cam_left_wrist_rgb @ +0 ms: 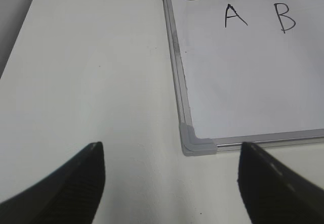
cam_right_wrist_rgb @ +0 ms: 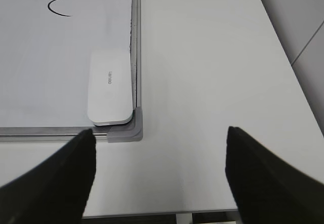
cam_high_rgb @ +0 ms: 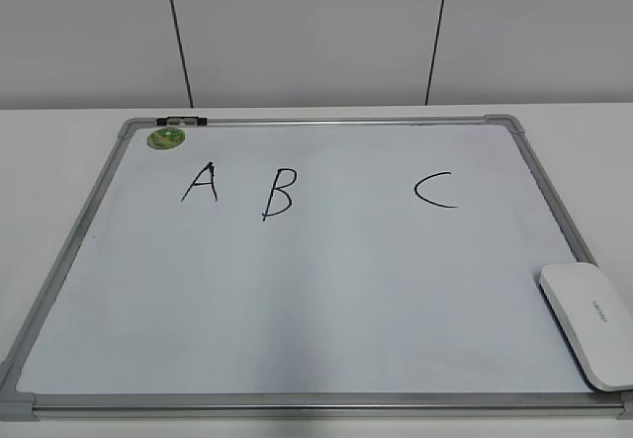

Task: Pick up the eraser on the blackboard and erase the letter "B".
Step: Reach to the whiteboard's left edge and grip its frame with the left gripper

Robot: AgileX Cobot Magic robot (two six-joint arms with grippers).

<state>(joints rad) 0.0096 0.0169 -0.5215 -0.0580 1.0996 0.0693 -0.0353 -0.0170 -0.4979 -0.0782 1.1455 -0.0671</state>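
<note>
Blackboard: the blackboard (cam_high_rgb: 326, 290), a white writing surface in a silver-grey frame with grey plastic corners, lies flat on a white table (cam_left_wrist_rgb: 91, 82) before a pale panelled wall (cam_high_rgb: 316, 33).
Lettering: three black hand-drawn capitals run across its upper half, the "A" (cam_high_rgb: 201, 183) at left, the letter "B" (cam_high_rgb: 278, 193) just beside it, and the "C" (cam_high_rgb: 435, 190) well apart to the right.
Letter "B": whole and unsmudged, slightly slanted, seen again at the top right edge of the left wrist view.
Eraser: the eraser (cam_high_rgb: 589, 321), a flat white rounded block with small grey lettering on top, rests on the board at its near right corner, lying along the right frame rail; in the right wrist view its near end sits just beside the grey corner piece (cam_right_wrist_rgb: 129, 129).
Magnet: a round green magnet (cam_high_rgb: 165, 138) sits in the board's far left corner, close under a dark clip (cam_high_rgb: 182, 121) on the top rail.
Left gripper: the left gripper (cam_left_wrist_rgb: 172, 183) hangs above bare table just off the board's near left corner, its two dark fingers spread wide with nothing between them.
Right gripper: the right gripper (cam_right_wrist_rgb: 159, 176) hangs over the table just off the near right corner, fingers likewise spread wide and empty; its left finger (cam_right_wrist_rgb: 55, 178) lies near the eraser's end, not touching it.
Arms: neither shows in the exterior view.
</note>
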